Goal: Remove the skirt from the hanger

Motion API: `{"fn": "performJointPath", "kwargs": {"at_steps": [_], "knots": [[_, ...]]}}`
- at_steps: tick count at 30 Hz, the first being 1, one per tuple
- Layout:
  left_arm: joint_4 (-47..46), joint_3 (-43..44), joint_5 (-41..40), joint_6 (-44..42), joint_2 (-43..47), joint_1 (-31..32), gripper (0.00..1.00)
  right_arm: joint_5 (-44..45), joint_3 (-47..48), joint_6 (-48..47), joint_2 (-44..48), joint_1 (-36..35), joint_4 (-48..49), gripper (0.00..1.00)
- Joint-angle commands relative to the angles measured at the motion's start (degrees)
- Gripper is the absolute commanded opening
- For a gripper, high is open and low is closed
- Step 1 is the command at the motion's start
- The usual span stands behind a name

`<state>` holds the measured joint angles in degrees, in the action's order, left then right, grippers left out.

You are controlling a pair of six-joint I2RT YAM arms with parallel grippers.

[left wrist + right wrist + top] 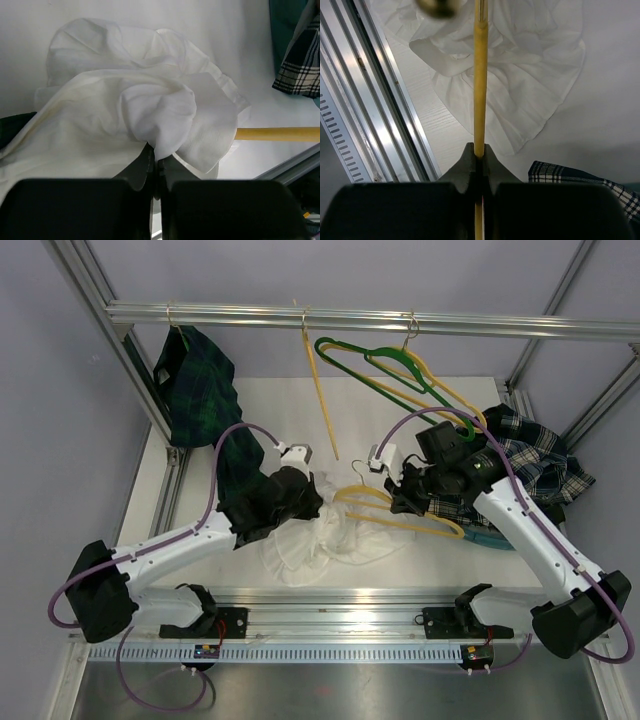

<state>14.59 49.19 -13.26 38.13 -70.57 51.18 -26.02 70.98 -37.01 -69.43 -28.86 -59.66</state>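
Observation:
The white skirt (318, 537) lies crumpled on the table between the arms, its upper part bunched round the left end of a yellow hanger (405, 517). My left gripper (303, 495) is shut on a fold of the skirt (150, 100); the fabric rises from between the closed fingers, and the hanger's bar (277, 133) sticks out to the right. My right gripper (405, 495) is shut on the hanger's yellow bar (480, 75), which runs straight up from the jaws over the skirt (525, 75). The hanger's metal hook (365, 466) points up.
A dark green plaid garment (200, 380) hangs from the top rail (370, 318) at the left. A wooden hanger (320, 390) and green and yellow hangers (395, 368) hang from the rail. A plaid pile of clothes (535, 465) lies at the right. An aluminium rail (375, 110) edges the table front.

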Motion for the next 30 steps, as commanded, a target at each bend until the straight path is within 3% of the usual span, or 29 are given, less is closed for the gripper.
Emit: {"fn": "performJointPath", "kwargs": {"at_steps": [1, 5, 10, 16, 24, 25, 26, 29, 30], "knots": [[-1.33, 1.7, -6.25, -0.68, 2.61, 0.15, 0.0, 0.09, -0.58, -3.04, 2.63, 0.82, -0.36, 0.0], [2.45, -2.6, -10.2, -2.18, 7.09, -0.37, 0.0, 2.29, -1.99, -10.93, 4.91, 3.02, -3.7, 0.0], [5.1, -9.72, -9.69, 0.36, 11.76, -4.23, 0.0, -3.42, -1.9, -24.57, 8.51, 5.74, -14.67, 0.0], [4.83, -13.94, -9.95, -0.07, 13.61, -5.3, 0.0, -4.57, -1.99, -25.04, 13.97, 6.79, -16.45, 0.0], [3.61, -14.03, -8.9, -3.41, 14.58, -6.18, 0.0, -7.73, 4.86, -24.6, 15.81, 9.7, -18.47, 0.0], [3.26, -13.86, -8.72, -3.85, 15.71, -6.18, 0.02, -8.08, 5.83, -24.07, 15.82, 9.88, -18.65, 0.0], [2.73, -13.77, -8.46, -4.9, 16.42, -6.18, 0.17, -8.17, 6.27, -23.9, 15.99, 9.96, -18.57, 0.0], [-0.69, -13.51, -5.12, -8.41, 20.01, -6.27, 0.31, -6.25, 6.45, -21.35, 15.9, 10.4, -15.76, 0.0], [-2.7, -13.42, -2.5, -9.47, 20.98, -6.18, 0.46, -5.71, 6.45, -21.0, 15.82, 10.49, -15.32, 0.0]]}}
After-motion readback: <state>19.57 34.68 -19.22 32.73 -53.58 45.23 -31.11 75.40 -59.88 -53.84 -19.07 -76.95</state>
